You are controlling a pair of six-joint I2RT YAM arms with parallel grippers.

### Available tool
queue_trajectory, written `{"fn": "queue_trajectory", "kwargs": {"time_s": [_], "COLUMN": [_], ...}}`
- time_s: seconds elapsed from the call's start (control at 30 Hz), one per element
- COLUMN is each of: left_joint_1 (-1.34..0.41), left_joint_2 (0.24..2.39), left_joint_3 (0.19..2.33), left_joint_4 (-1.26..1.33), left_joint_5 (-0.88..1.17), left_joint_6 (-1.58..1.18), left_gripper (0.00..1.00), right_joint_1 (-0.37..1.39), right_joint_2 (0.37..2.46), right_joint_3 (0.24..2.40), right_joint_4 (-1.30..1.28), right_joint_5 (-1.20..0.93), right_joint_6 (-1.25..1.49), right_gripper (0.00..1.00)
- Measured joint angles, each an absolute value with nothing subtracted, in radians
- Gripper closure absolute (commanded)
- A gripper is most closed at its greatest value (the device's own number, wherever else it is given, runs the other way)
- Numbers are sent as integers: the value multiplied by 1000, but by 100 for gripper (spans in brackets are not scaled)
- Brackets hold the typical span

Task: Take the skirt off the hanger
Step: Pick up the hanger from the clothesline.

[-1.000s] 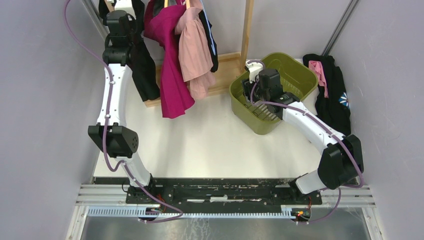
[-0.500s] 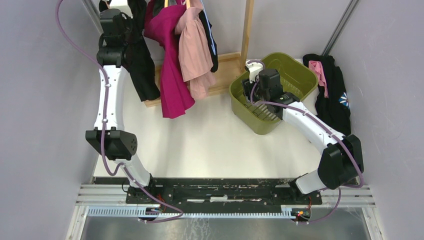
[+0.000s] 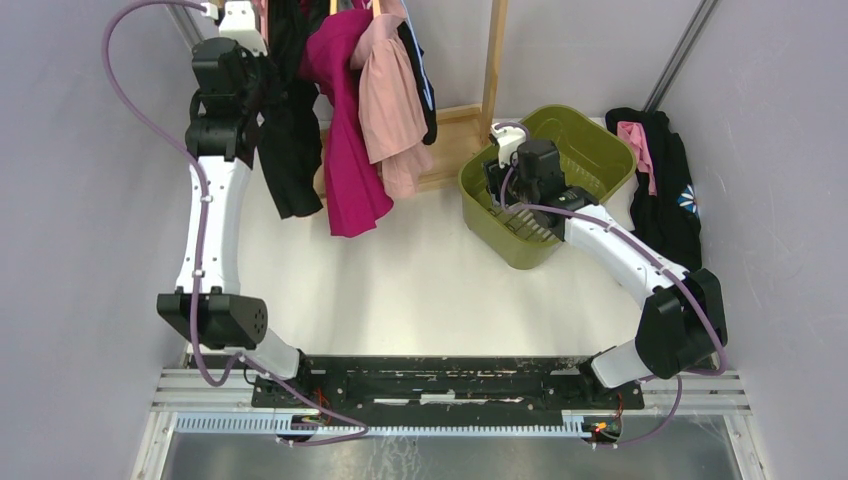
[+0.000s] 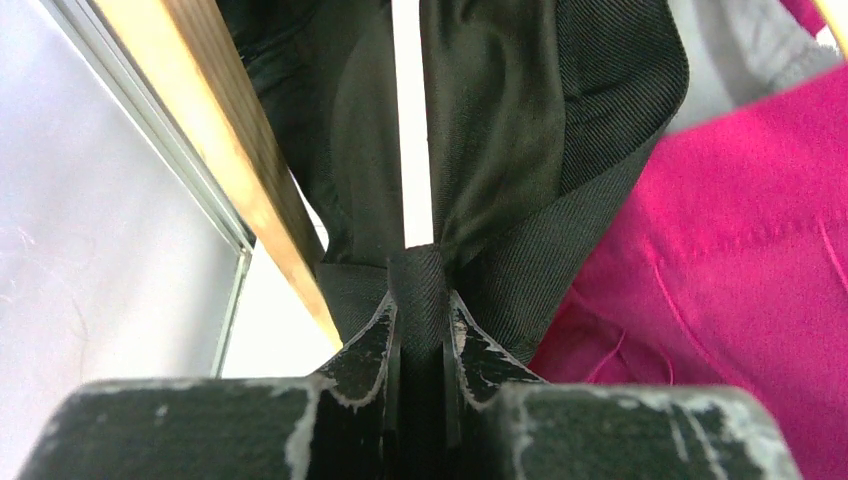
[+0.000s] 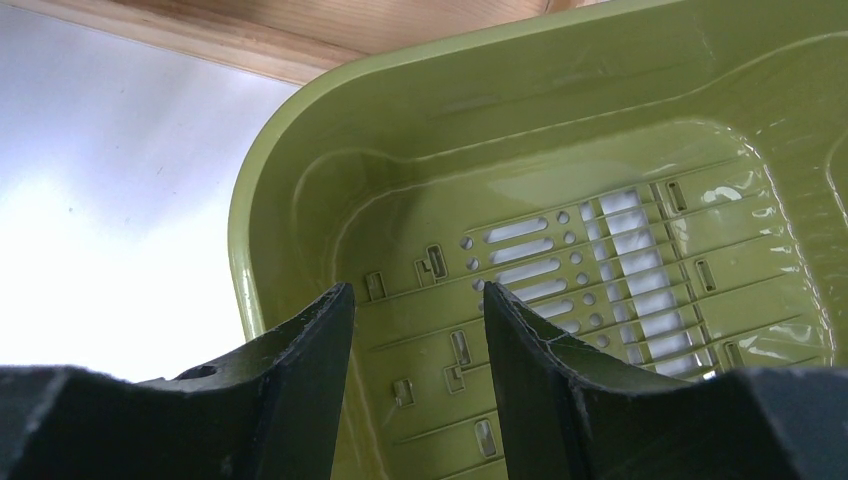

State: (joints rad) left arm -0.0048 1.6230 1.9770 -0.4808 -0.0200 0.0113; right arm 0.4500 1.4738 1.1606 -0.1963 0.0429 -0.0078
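Presently at the rack: black skirt pinched by the left gripper

Black woven skirt [image 3: 287, 150]: hung at the left end of the light wooden clothes rack [image 3: 494, 60], draped straight down, touching the long magenta garment [image 3: 345, 150] on its right.

Left gripper [image 4: 420, 325]: raised high beside the rack, fingers pressed almost together, pinching a narrow fold of the skirt's ribbed black cloth. Seen from the wrist with a slanting wooden post on one side and magenta cloth on the other.

Right gripper [image 5: 418, 295]: fingers spread apart, holding nothing, poised near rim height at the olive-green plastic basket [image 5: 600, 120], above its slotted floor.

Basket: set on the white tabletop [image 3: 420, 280], just right of the rack's wooden base.

Pale pink garment [image 3: 385, 100]: hung next to the magenta one, partly overlapping it.

Heap of black clothing with a pink piece on top [image 3: 660, 190]: laid against the right wall, just beyond the basket, well apart from the skirt.
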Motion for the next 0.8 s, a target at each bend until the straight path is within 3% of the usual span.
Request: {"fn": "queue_trajectory", "kwargs": {"time_s": [0.53,0.8], "left_joint_1": [-8,-16], "left_joint_2": [1388,1108], "left_joint_3": [1561,1383], "left_joint_4": [-447,-539], "left_joint_5": [-2,82], "left_joint_6": [11,-12], "left_gripper": [97,97], "right_joint_1": [450,450], "right_joint_2": [1472,1465], "right_joint_3": [1131,1131], "right_joint_4": [-193,-206], "right_joint_5": [28,22], "right_joint_6": [-7,-7], "right_gripper": [44,44]}}
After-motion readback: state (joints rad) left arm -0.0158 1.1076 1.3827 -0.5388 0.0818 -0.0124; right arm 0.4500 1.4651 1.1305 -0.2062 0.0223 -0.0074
